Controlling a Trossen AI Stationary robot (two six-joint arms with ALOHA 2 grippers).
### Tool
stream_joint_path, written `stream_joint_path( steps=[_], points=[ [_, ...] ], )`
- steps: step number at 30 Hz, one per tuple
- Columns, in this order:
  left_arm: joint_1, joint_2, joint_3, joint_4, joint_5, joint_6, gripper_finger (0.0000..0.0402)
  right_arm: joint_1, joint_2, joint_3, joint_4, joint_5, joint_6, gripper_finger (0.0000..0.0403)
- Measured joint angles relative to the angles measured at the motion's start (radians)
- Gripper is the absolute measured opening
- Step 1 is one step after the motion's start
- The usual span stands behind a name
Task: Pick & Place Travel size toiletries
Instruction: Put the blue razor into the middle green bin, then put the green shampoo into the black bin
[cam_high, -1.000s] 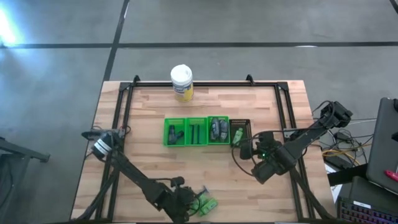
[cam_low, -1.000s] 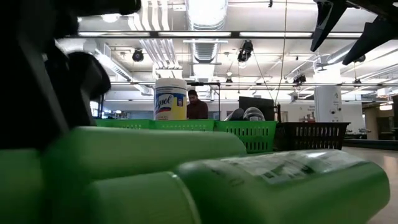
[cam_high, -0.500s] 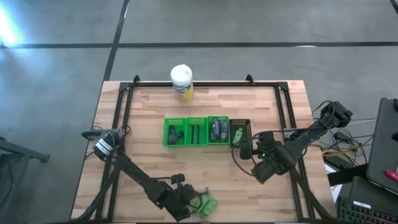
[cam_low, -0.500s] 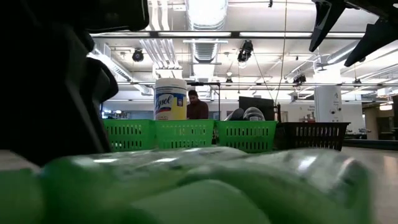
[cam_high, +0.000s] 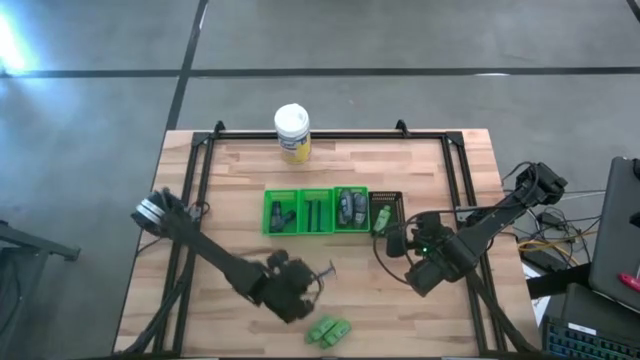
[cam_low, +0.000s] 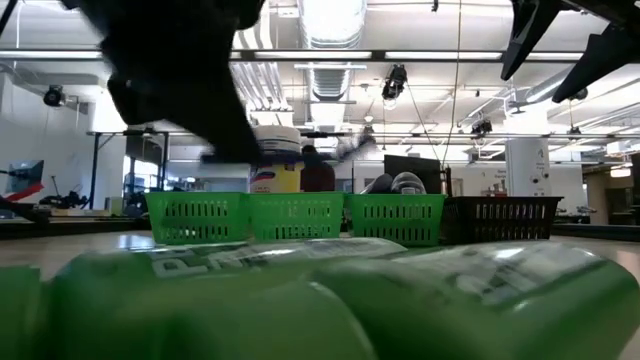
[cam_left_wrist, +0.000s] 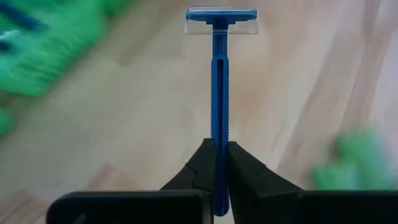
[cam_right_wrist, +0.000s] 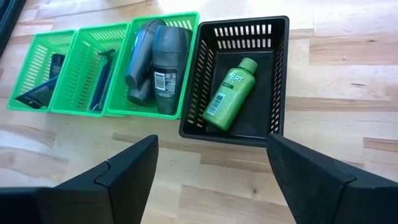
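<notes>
My left gripper (cam_high: 306, 281) hovers over the table's near middle, shut on a thin blue razor (cam_left_wrist: 219, 93) whose clear-capped head (cam_left_wrist: 222, 18) points away from the fingers. Two bright green bottles (cam_high: 328, 330) lie on their sides at the near edge, and they fill the low view (cam_low: 330, 300). My right gripper (cam_right_wrist: 211, 180) is open and hangs just near of a black basket (cam_right_wrist: 273, 74) holding one green bottle (cam_right_wrist: 228, 94). Dark grey bottles (cam_right_wrist: 157, 61) and blue razors (cam_right_wrist: 99, 71) lie in the green trays. My left gripper pinches the razor's handle near its free end (cam_left_wrist: 219, 163) between its two fingers. The razor runs straight on past the fingertips, in line with them. It is lifted clear of the table, its head (cam_high: 330, 267) sticking out toward the table's right.
Three green trays (cam_high: 316, 212) and the black basket (cam_high: 388, 212) stand in a row at mid-table. A white-lidded jar with a yellow label (cam_high: 292, 133) stands at the far edge. Bare wood lies between the row and the green bottles.
My left gripper has risen from beside the green bottles at the near edge and moved toward the far edge, with the razor lifted clear of the table. The green bottles stayed at the near edge. My right arm has kept still.
</notes>
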Motion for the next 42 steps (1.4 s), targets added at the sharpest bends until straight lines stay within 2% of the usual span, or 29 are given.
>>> stream_joint_path(
  steps=[4,9,14,18,23,28,36,42],
  points=[
    [0.081,-0.156,-0.124,0.084,-0.051,-0.197,0.0023,0.000,0.000,0.000,0.000,0.001,0.012,0.0285],
    [0.243,-0.297,-0.289,0.310,-0.040,-0.260,0.0020,0.000,-0.001,0.000,0.000,0.029,0.018,0.0277],
    [0.406,-0.299,-0.348,0.342,0.033,-0.313,0.0020,0.000,-0.002,0.000,-0.001,0.058,0.021,0.0270],
    [0.478,-0.259,-0.353,0.386,0.074,-0.349,0.0021,0.000,-0.002,0.000,-0.001,0.060,0.007,0.0265],
    [0.500,-0.208,-0.343,0.386,0.124,-0.349,0.0023,0.000,-0.002,0.000,-0.001,0.060,0.002,0.0258],
    [0.495,-0.185,-0.340,0.377,0.121,-0.354,0.0030,0.000,-0.002,0.000,-0.002,0.061,-0.002,0.0252],
    [0.493,-0.184,-0.340,0.379,0.104,-0.355,0.0116,0.000,-0.002,0.000,-0.003,0.063,-0.005,0.0264],
    [0.481,-0.195,-0.340,0.380,0.158,-0.346,0.0165,0.000,-0.002,0.000,-0.003,0.063,-0.005,0.0284]
  ],
)
